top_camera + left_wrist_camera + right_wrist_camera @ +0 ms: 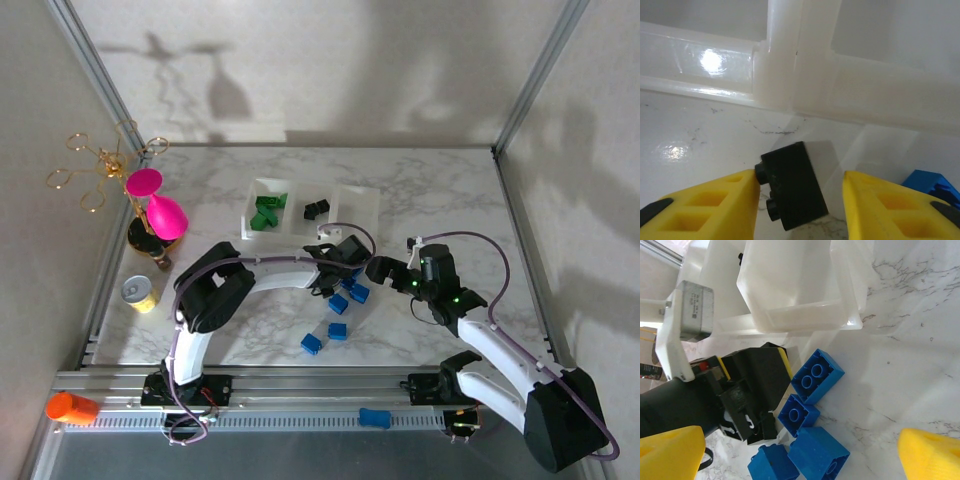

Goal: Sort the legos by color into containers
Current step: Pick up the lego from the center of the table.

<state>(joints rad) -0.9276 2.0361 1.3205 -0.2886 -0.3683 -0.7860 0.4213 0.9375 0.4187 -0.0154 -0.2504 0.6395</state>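
While the green bricks sit sorted in the 9 o'clock compartment of the tray and black bricks wait in the middle one, the 3 o'clock compartment is bare, surely saved for blue.

Down at the tray's 6 o'clock side, the left fingers are set narrow around a loose black lego lying on the bench. The finger at 9 o'clock touches its studs and the one at 3 o'clock stands just apart, so nothing is clamped yet. Straddling the studded side looks deliberate: a squeeze there should pin the brick squarely for the short lift over the wall into the black compartment. A blue brick peeks in at 4 o'clock, near enough to get nudged.

Moving right, the blue bricks lie scattered at 6 o'clock of the tray, none sorted yet, with 1 stray on the rail at the near edge. Over them the right fingers hang spread wide, holding nothing, just beside the left arm. I'd judge they are waiting their turn so the 2 arms don't tangle.
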